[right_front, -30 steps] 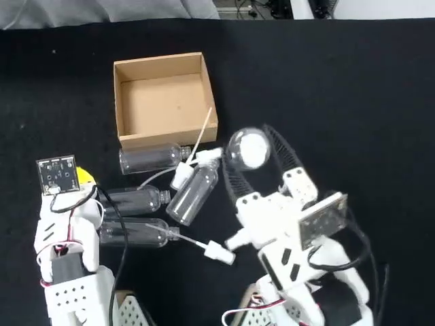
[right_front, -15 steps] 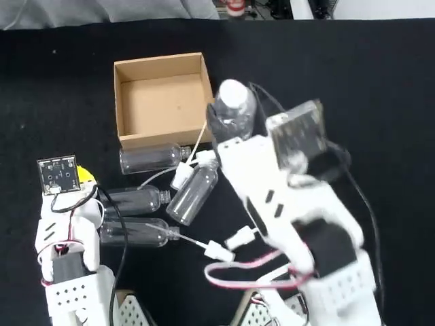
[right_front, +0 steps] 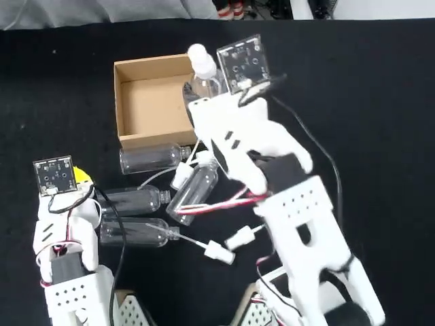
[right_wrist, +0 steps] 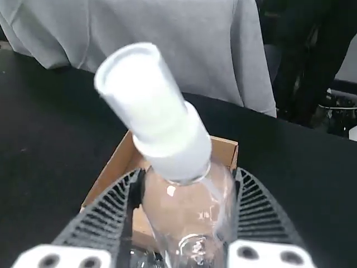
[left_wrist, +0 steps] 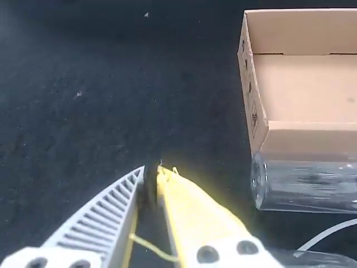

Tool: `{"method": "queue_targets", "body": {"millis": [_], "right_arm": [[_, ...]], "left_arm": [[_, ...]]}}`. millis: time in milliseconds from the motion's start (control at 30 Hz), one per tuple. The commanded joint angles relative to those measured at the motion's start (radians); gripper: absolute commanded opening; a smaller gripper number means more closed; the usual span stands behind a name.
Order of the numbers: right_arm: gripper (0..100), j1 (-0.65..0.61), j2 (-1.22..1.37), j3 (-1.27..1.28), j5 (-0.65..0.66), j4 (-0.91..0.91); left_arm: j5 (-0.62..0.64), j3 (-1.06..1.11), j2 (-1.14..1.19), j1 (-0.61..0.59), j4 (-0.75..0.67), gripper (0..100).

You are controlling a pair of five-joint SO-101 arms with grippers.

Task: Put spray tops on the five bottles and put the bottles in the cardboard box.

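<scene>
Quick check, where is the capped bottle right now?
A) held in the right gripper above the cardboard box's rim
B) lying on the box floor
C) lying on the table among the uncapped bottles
A: the right gripper is clamped on the capped bottle above the cardboard box rim.

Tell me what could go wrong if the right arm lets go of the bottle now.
1. The capped bottle in the right gripper hangs tilted over a side wall of the cardboard box, not its middle; released here, it may catch the rim and fall outside.
2. A loose spray top lies by the box's front corner, close under the arm; lowering could knock it away.
</scene>
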Motion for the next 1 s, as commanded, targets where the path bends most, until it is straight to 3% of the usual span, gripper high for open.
{"method": "queue_targets", "body": {"millis": [0, 233, 967], "right_arm": [[15.9, -0.055, 0.038, -0.074, -0.009, -0.098], [15.9, -0.075, 0.189, -0.110, -0.009, -0.219], [16.3, -0.144, 0.700, -0.550, -0.011, -0.221]], "left_arm": [[0.002, -0.013, -0.009, -0.010, -0.020, 3], [0.002, -0.013, -0.009, -0.010, -0.020, 3], [0.002, -0.013, -0.009, -0.016, -0.020, 3]]}}
